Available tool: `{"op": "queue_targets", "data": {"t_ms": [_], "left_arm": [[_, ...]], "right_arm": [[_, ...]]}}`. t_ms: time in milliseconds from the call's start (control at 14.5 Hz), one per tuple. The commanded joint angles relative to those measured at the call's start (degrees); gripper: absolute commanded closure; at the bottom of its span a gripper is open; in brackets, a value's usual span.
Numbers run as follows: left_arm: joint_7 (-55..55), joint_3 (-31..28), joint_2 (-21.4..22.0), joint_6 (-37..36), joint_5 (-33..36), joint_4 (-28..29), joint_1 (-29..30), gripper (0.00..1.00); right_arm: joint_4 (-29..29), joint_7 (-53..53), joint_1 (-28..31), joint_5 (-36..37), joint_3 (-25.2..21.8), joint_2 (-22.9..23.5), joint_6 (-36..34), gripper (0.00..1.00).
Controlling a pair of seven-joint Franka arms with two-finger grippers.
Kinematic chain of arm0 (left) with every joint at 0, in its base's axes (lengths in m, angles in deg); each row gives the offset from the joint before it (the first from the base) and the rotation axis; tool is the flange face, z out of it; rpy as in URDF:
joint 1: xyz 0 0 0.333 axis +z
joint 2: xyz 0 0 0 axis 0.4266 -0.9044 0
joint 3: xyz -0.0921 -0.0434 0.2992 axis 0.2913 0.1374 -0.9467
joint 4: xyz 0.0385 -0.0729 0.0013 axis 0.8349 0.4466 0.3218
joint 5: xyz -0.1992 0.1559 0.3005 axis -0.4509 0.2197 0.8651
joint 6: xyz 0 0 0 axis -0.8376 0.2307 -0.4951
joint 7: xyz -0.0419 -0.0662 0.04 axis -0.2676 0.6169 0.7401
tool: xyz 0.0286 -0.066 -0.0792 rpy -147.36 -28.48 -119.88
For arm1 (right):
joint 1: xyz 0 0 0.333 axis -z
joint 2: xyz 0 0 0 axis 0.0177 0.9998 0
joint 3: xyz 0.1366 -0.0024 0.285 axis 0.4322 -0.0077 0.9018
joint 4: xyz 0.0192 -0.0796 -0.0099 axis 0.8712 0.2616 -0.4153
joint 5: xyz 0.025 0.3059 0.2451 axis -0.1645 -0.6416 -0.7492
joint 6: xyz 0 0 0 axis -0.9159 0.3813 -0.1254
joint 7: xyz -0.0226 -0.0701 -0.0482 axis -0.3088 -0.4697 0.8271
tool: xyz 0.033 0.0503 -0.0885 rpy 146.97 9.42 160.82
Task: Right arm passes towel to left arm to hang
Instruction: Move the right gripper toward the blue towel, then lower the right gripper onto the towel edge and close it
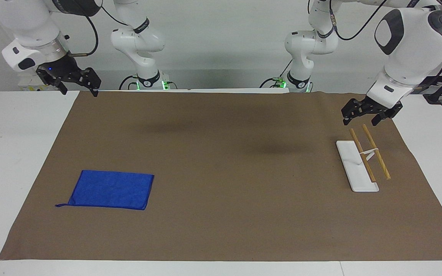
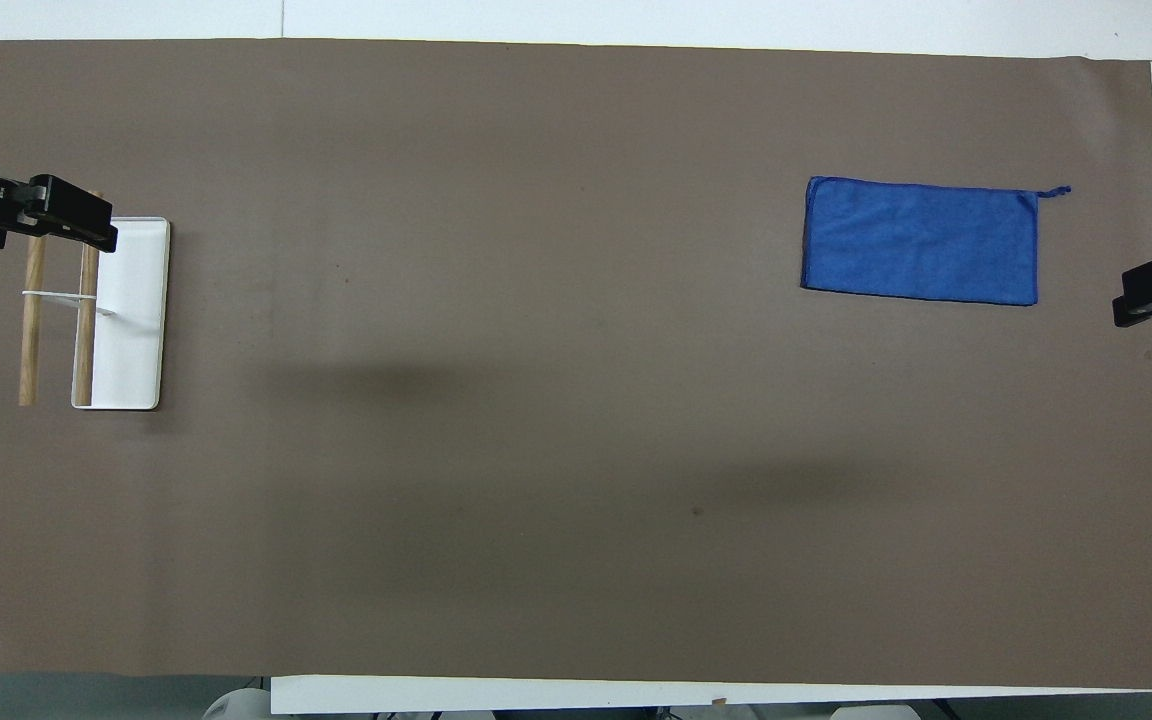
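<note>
The towel point(image 1: 110, 189) point(image 2: 921, 240) lies flat on the brown mat toward the right arm's end of the table, a thin blue tail at one corner. Nothing touches it. My right gripper point(image 1: 79, 92) point(image 2: 1151, 297) hangs open and empty in the air over the mat's edge at that end, apart from the towel. Toward the left arm's end stands a rack with a white base point(image 1: 349, 161) point(image 2: 136, 340) and two wooden rods point(image 1: 381, 163) point(image 2: 31, 340). My left gripper point(image 1: 360, 122) point(image 2: 36, 228) hangs open above the rack, holding nothing.
The brown mat point(image 1: 221, 153) point(image 2: 536, 400) covers most of the white table point(image 1: 10, 153). Both arm bases stand at the robots' edge of the table. Cables and dark gear lie off the table's two ends.
</note>
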Motion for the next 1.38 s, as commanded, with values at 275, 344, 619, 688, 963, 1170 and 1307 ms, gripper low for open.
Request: {"op": "queue_targets", "data": {"t_ms": [275, 344, 619, 688, 963, 1170, 1307], "left_arm": [[0.5, 0.1, 0.9, -0.2, 0.9, 1.0, -0.3, 0.01], [0.6, 0.2, 0.9, -0.2, 0.9, 1.0, -0.3, 0.01], [0.6, 0.2, 0.9, 0.3, 0.9, 1.0, -0.3, 0.01], [0.6, 0.2, 0.9, 0.3, 0.9, 1.0, -0.3, 0.01], [0.3, 0.3, 0.9, 0.3, 0.9, 1.0, -0.2, 0.01], [0.0, 0.4, 0.9, 0.3, 0.9, 1.0, 0.0, 0.01], [0.0, 0.5, 0.9, 0.1, 0.9, 1.0, 0.0, 0.01]], "right_arm": [[-0.6, 1.0, 0.5, -0.6, 0.3, 0.2, -0.6, 0.00], [-0.3, 2.3, 0.8, -0.8, 0.3, 0.0, -0.7, 0.00], [1.9, 4.3, 0.8, -0.7, 0.3, 2.1, 6.8, 0.00], [1.7, 4.3, 0.8, -1.0, 0.3, 4.3, 8.7, 0.00], [1.9, 3.3, 0.5, -1.2, 0.7, 14.4, 21.9, 0.00], [2.3, 2.2, 0.8, -1.6, 0.7, 21.0, 28.3, 0.00], [2.6, 1.4, 0.8, -2.6, 0.7, 24.6, 30.5, 0.00]]}}
